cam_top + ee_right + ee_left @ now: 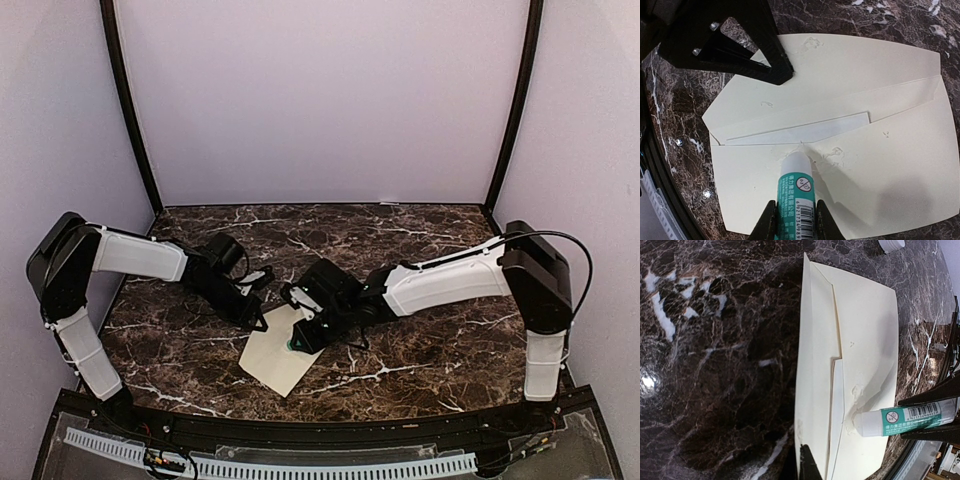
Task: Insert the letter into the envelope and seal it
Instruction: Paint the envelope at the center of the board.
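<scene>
Paper this thin bends easily, so the closed left gripper (781, 75) pins the flap of the envelope (880, 170). The right gripper (792, 220) holds a glue stick (796, 182) touching the envelope by the letter (805, 132).

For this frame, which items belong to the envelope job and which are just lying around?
In use: envelope; letter tucked inside it; glue stick held by the right gripper; left gripper, shut, tip on the envelope.
Lying about: small white round object on the table, cut off by the left wrist view's top edge, unidentifiable.
</scene>
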{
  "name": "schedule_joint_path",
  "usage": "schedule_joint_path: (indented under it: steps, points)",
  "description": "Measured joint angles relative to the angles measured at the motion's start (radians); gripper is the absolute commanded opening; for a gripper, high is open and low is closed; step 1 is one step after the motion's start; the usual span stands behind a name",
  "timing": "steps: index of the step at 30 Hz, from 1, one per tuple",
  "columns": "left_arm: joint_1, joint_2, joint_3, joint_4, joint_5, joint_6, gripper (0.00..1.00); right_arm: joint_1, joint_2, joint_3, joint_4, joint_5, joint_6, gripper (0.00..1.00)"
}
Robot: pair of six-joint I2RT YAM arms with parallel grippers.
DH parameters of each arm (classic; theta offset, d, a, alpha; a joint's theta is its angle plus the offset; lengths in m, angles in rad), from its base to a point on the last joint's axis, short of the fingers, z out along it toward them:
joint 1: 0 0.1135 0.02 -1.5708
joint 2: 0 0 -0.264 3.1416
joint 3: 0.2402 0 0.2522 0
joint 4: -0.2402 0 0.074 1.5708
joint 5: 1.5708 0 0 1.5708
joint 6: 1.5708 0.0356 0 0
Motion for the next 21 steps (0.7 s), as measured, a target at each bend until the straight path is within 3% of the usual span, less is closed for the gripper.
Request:
schedule_joint_path:
  steps: [6,10,17,21]
  points:
    - [0.0,-0.004,0.0,0.0,0.0,0.002,0.0,0.003,0.002,0.003,-0.003,0.016,0.004,0.07]
    - [0.0,-0.019,0.0,0.001,-0.01,0.002,0.02,-0.032,-0.073,-0.114,0.098,-0.039,0.043,0.09]
    - [0.0,-0.14,-0.018,0.053,-0.031,-0.021,0.63,-0.228,-0.351,-0.434,0.477,-0.265,0.196,0.11]
    - [0.005,-0.252,-0.043,0.096,-0.077,-0.054,0.77,-0.252,-0.444,-0.482,0.682,-0.38,0.259,0.12]
